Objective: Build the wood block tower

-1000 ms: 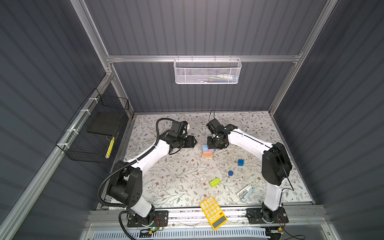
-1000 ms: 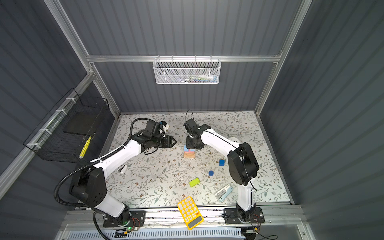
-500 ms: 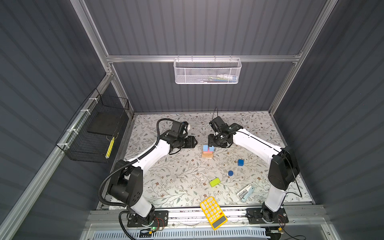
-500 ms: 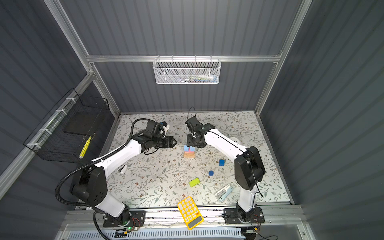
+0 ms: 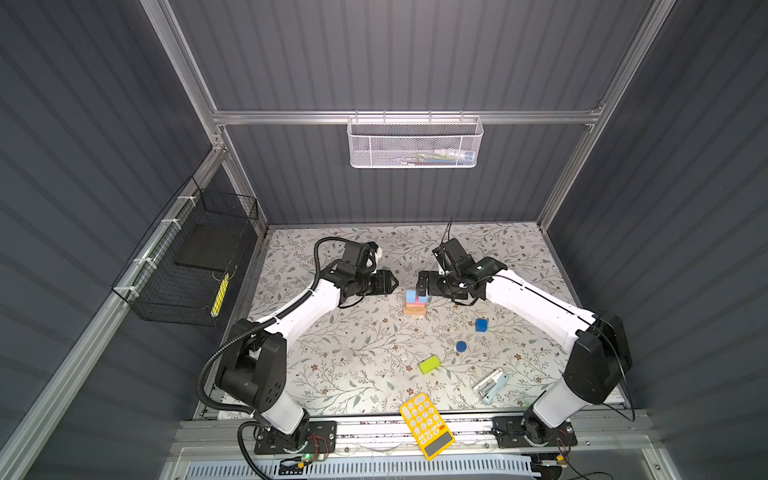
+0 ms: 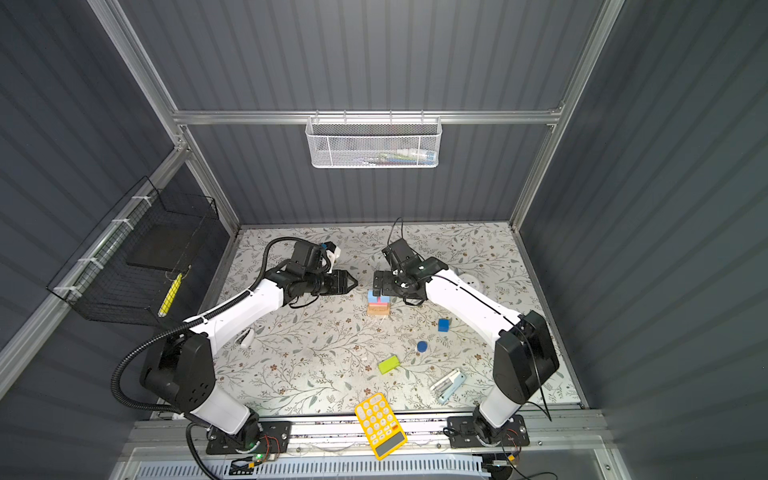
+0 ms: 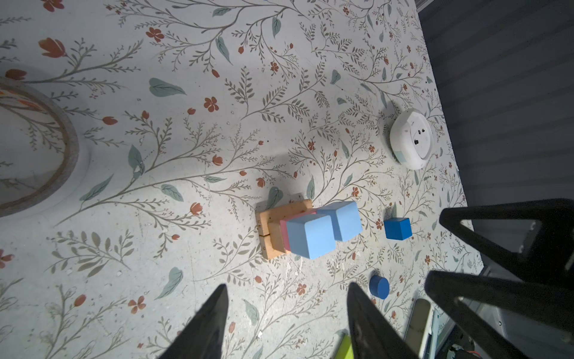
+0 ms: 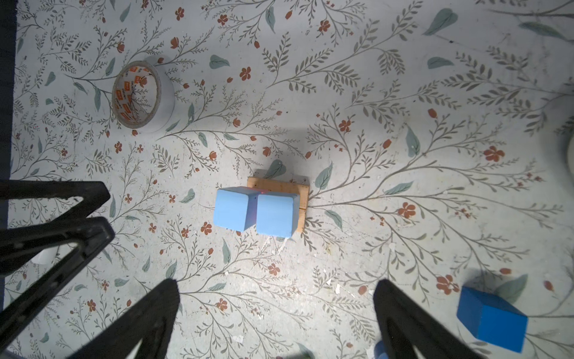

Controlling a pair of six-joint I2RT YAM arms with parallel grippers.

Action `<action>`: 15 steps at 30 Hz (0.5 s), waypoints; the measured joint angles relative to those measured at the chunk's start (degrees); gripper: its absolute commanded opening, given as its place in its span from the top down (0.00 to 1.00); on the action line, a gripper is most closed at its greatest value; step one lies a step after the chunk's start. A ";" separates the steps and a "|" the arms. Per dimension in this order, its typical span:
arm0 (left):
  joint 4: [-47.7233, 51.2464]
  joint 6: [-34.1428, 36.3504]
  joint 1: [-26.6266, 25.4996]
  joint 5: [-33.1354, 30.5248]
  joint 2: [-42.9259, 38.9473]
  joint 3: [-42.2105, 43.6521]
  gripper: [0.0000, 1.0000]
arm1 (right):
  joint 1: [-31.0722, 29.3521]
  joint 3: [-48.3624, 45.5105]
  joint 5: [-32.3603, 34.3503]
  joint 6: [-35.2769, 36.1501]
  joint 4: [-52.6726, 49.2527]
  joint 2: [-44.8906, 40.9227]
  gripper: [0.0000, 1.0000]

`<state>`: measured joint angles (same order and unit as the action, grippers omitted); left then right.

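Tower (image 5: 414,302) stands mid-table. Tan bars (image 7: 265,231) lie flat, with a pink bar (image 7: 283,231) on them and two light-blue cubes (image 8: 275,214) side by side on top, the row running left-right in both top views. Left gripper (image 7: 287,285) and right gripper (image 8: 276,281) flank it, both spread and empty. Loose nearby: dark-blue cube (image 5: 481,325), dark-blue cylinder (image 5: 461,346), and lime-green bar (image 5: 430,364) lying flat on a diagonal. Tape roll (image 8: 141,94) lies well apart.

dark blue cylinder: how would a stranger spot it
On the floral table, look from the half-built tower toward the yellow calculator. The dark blue cylinder lies between the dark blue cube and the lime-green bar; unlike both, it is round.
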<state>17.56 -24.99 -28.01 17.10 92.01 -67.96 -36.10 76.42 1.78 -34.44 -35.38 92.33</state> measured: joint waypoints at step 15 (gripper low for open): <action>-0.90 -2.78 -3.02 0.13 4.66 0.09 0.47 | 6.82 -13.62 -5.29 -0.26 9.03 -8.35 0.01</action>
<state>16.67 -27.77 -31.03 17.23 96.66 -67.88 -29.28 62.81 -3.51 -34.70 -26.35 83.99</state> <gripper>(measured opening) 0.529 0.992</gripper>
